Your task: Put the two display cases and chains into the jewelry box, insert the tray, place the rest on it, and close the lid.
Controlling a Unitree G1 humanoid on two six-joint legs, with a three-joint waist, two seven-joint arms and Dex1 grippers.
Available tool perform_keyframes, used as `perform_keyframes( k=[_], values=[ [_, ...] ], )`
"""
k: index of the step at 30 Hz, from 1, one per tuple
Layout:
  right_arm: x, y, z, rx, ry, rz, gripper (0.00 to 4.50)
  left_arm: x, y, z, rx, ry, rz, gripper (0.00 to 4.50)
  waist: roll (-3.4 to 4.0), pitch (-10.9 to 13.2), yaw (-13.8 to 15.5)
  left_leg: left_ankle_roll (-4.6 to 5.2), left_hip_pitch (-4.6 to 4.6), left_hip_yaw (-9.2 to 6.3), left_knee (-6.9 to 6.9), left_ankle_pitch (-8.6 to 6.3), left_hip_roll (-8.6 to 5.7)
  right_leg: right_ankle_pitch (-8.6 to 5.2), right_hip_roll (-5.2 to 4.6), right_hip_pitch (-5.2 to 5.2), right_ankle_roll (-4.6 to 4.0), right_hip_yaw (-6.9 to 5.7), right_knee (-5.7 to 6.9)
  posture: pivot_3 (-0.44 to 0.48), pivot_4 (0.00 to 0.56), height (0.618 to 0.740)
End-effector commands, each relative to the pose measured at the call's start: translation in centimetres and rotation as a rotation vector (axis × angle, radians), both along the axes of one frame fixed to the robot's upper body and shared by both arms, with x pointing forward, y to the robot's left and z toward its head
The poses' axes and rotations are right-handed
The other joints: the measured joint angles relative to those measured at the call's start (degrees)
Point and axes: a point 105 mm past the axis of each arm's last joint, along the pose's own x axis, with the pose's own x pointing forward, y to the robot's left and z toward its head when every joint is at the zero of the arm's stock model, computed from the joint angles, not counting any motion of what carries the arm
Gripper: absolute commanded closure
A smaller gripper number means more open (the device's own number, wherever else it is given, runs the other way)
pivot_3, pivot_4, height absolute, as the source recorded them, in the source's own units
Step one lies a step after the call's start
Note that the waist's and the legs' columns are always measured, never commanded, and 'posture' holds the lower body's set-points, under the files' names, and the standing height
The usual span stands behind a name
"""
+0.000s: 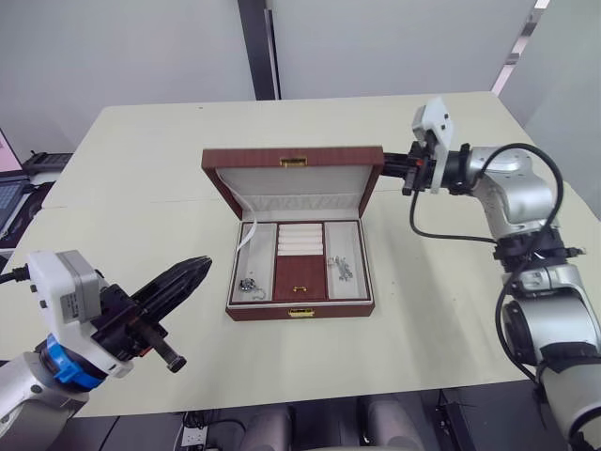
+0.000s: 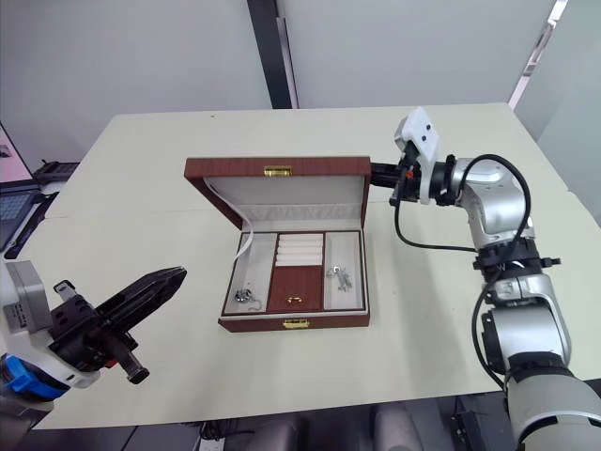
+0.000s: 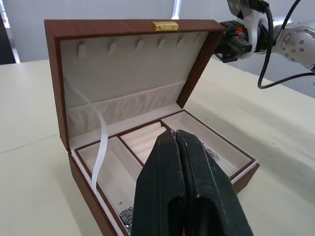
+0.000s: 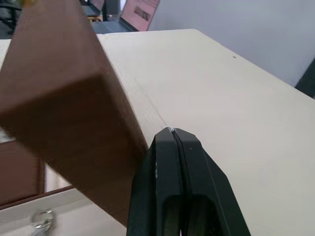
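The jewelry box point(image 1: 300, 312) stands open mid-table, its lid point(image 1: 293, 160) upright with a gold catch on top. A tray point(image 1: 300, 246) with cream ring rolls and a brown centre panel sits in the box. One small silvery piece point(image 1: 248, 284) lies in the tray's left compartment and another point(image 1: 340, 269) in its right one. The display cases and chains are out of view. My right gripper point(image 1: 387, 165) is shut, its tip at the lid's right top corner, against the lid's point(image 4: 64, 98) outer face. My left gripper point(image 1: 202, 266) is shut and empty, left of the box and pointing at it.
A white ribbon point(image 1: 246, 235) hangs from the lid into the box's left side. The cream table point(image 1: 141, 188) has bare surface all around the box. A laptop point(image 1: 14, 193) sits on a lower surface at the far left. A dark pillar point(image 1: 258, 47) stands behind the table.
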Motion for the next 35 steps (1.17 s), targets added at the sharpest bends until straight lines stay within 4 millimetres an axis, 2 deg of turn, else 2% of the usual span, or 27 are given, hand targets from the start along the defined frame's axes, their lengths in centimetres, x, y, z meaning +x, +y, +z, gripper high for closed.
perform_keyframes(
  k=[1, 5, 9, 14, 16, 18, 20, 25, 29, 35],
  values=[
    [-2.5, 0.1, 1.0, -0.023, -0.007, 0.11, 4.5, -0.3, 0.8, 0.1, 0.034, -0.011, 0.005, 4.48, 0.0, 0.0, 0.0, 0.01, 0.0, -0.01, 0.0, -0.01, 0.0, 0.0, 0.0, 0.01, 0.0, -0.01, -0.02, 0.0, 0.15, 0.74],
    [-3.5, -0.4, 0.7, -0.064, -0.005, 0.119, 4.5, -0.3, 1.1, -0.4, 0.043, 0.003, 0.01, 4.48, 0.0, 0.0, 0.0, 0.1, 0.03, 0.0, 0.01, -0.06, 0.01, 0.0, 0.0, 0.03, 0.0, -0.01, 0.0, 0.0, 0.15, 0.74],
    [-2.9, -1.3, 0.7, -0.055, -0.061, 0.015, 4.5, 0.5, 2.1, -0.5, 0.065, -0.008, 0.08, 4.48, 0.0, 0.0, 0.0, 0.1, 0.02, -0.01, 0.0, -0.06, 0.01, 0.0, 0.0, 0.03, 0.0, -0.02, -0.01, 0.0, 0.15, 0.74],
    [-1.8, -4.5, 0.0, 0.001, -0.125, -0.237, 4.5, 3.6, 5.9, -2.0, 0.203, 0.053, 0.314, 4.48, 0.0, 0.0, 0.5, 0.09, 0.0, -0.1, 0.03, -0.05, -0.01, 0.0, 0.0, 0.06, 0.0, -0.09, 0.0, 0.0, 0.15, 0.74],
    [-1.5, -5.8, -0.8, -0.026, -0.16, -0.313, 4.5, 4.4, 7.1, -2.0, 0.217, 0.036, 0.391, 4.48, -0.01, 0.0, 0.4, 0.1, 0.01, -0.08, 0.03, -0.05, -0.03, 0.01, -0.01, 0.05, 0.01, -0.05, 0.01, 0.0, 0.15, 0.74],
    [-0.9, -7.9, -2.0, -0.063, -0.218, -0.442, 4.5, 5.3, 9.1, -2.8, 0.229, 0.054, 0.507, 4.48, -0.01, 0.0, 0.4, 0.07, 0.0, -0.09, 0.02, -0.04, -0.04, 0.01, -0.01, 0.05, 0.02, -0.06, -0.02, 0.0, 0.15, 0.74],
    [-0.7, -9.7, -3.0, -0.105, -0.279, -0.547, 4.5, 5.7, 10.5, -3.6, 0.241, 0.055, 0.575, 4.48, -0.01, 0.0, 0.3, -0.04, 0.01, -0.07, -0.01, 0.02, -0.03, 0.01, -0.01, 0.04, 0.02, -0.04, 0.0, 0.0, 0.15, 0.74],
    [-0.9, -12.3, -6.2, -0.164, -0.332, -0.699, 4.5, 5.8, 13.3, -5.7, 0.254, 0.044, 0.722, 4.48, -0.02, 0.0, 0.0, -0.1, 0.03, 0.03, 0.0, 0.05, 0.0, 0.01, -0.01, 0.01, 0.02, 0.04, 0.01, 0.0, 0.15, 0.74],
    [-0.9, -14.1, -7.5, -0.143, -0.351, -0.834, 4.5, 5.5, 14.1, -8.1, 0.317, 0.098, 0.765, 4.48, -0.02, 0.0, 0.0, -0.1, 0.05, 0.04, 0.0, 0.06, -0.01, 0.01, -0.01, 0.02, 0.02, 0.05, 0.02, 0.0, 0.15, 0.74],
    [-1.0, -14.7, -8.5, -0.15, -0.334, -0.859, 4.5, 5.2, 14.2, -9.0, 0.242, 0.064, 0.778, 4.48, -0.02, 0.0, 0.1, -0.09, 0.05, 0.01, 0.01, 0.05, -0.02, 0.02, -0.04, 0.04, 0.03, 0.02, 0.02, 0.0, 0.15, 0.74]
  ],
)
